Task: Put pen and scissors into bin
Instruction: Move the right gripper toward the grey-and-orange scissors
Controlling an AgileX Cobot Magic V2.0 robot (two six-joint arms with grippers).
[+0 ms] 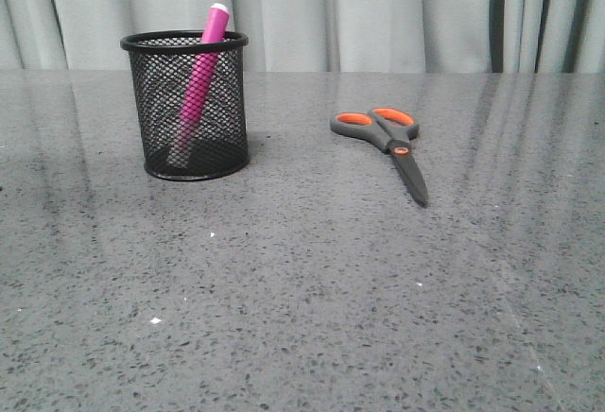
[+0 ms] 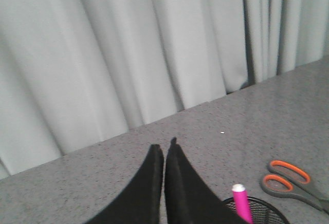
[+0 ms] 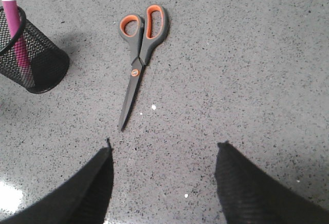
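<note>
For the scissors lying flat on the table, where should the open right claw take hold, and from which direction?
Probably at the neck near the orange pivot dot, coming straight down from above. The scissors lie flat and closed, apart from the mesh pen cup, so only their thin edges offer grip. The right claw, open above the table, should close across that narrow width, fingers either side of the blades.

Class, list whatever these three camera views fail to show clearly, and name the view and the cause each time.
1. Black wire-mesh cup: left wrist view, cut off by the frame's edge.
2. Magenta-pink pen: front view, lower end blurred behind the mesh.
3. Dark grey, orange-handled scissors: left wrist view, blades cut off by the frame.
4. Both arms: absent from the front view.
</note>
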